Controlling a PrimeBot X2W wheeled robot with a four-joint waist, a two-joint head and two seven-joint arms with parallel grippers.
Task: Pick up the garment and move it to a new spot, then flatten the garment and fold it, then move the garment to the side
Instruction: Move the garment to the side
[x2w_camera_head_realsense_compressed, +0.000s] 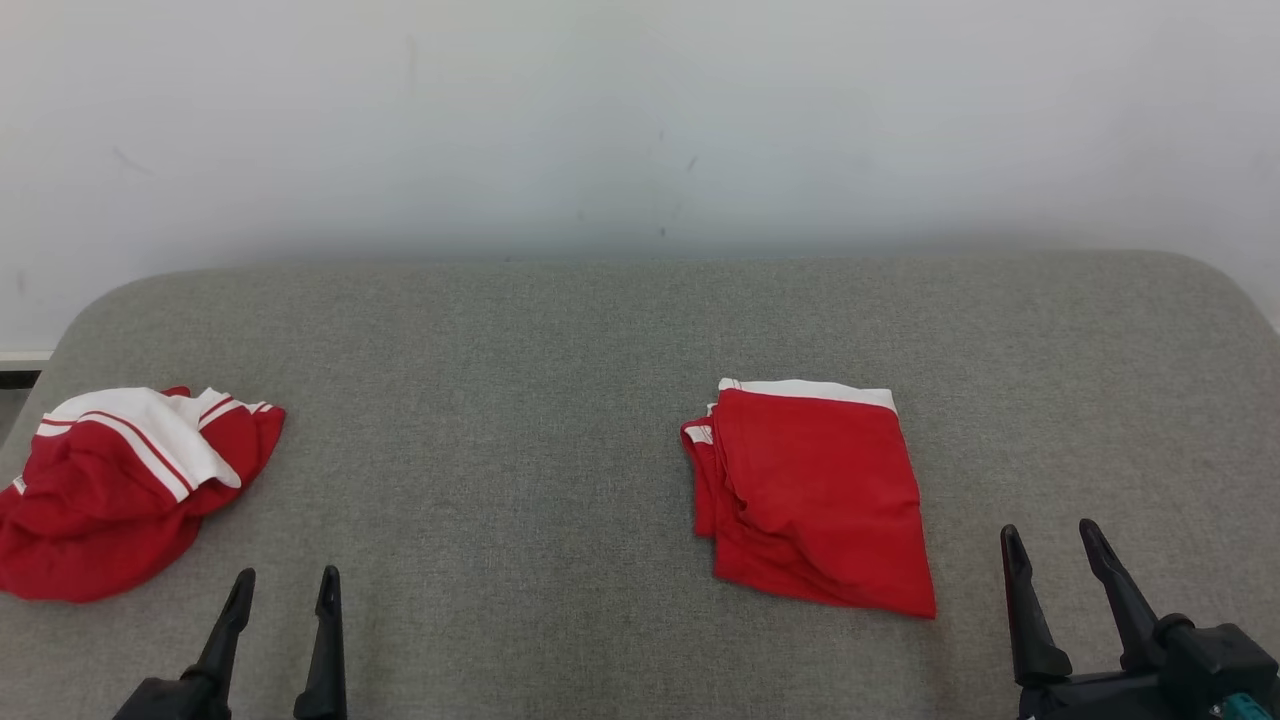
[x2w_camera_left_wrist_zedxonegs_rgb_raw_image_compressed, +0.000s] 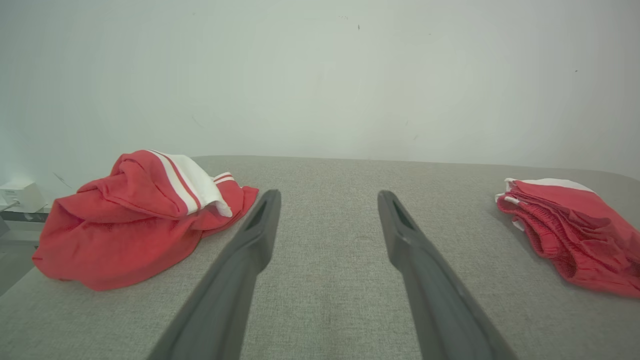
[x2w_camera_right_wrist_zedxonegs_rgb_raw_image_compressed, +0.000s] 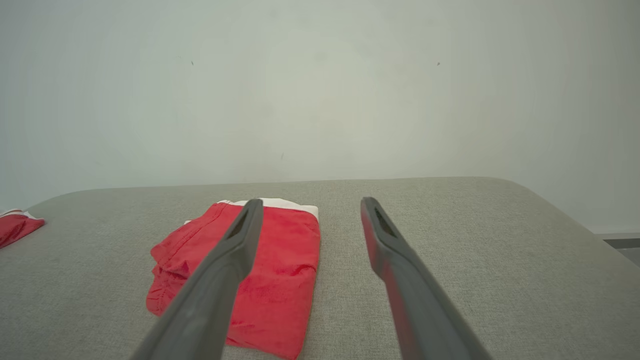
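Note:
A folded red garment (x2w_camera_head_realsense_compressed: 815, 490) with a white band along its far edge lies flat on the grey padded table (x2w_camera_head_realsense_compressed: 500, 400), right of centre; it also shows in the right wrist view (x2w_camera_right_wrist_zedxonegs_rgb_raw_image_compressed: 280, 270) and at the right of the left wrist view (x2w_camera_left_wrist_zedxonegs_rgb_raw_image_compressed: 575, 230). My right gripper (x2w_camera_head_realsense_compressed: 1050, 530) stands open near the front edge, just right of that garment, holding nothing. My left gripper (x2w_camera_head_realsense_compressed: 285, 578) is open at the lower left, empty. In the wrist views the left gripper (x2w_camera_left_wrist_zedxonegs_rgb_raw_image_compressed: 327, 196) and right gripper (x2w_camera_right_wrist_zedxonegs_rgb_raw_image_compressed: 310, 202) show spread fingers.
A crumpled red garment with white stripes (x2w_camera_head_realsense_compressed: 120, 480) lies at the table's left edge, close to my left gripper; it also shows as a heap (x2w_camera_left_wrist_zedxonegs_rgb_raw_image_compressed: 135, 215). A pale wall (x2w_camera_head_realsense_compressed: 640, 120) stands behind the table. A small white box (x2w_camera_left_wrist_zedxonegs_rgb_raw_image_compressed: 17, 195) sits beyond the left edge.

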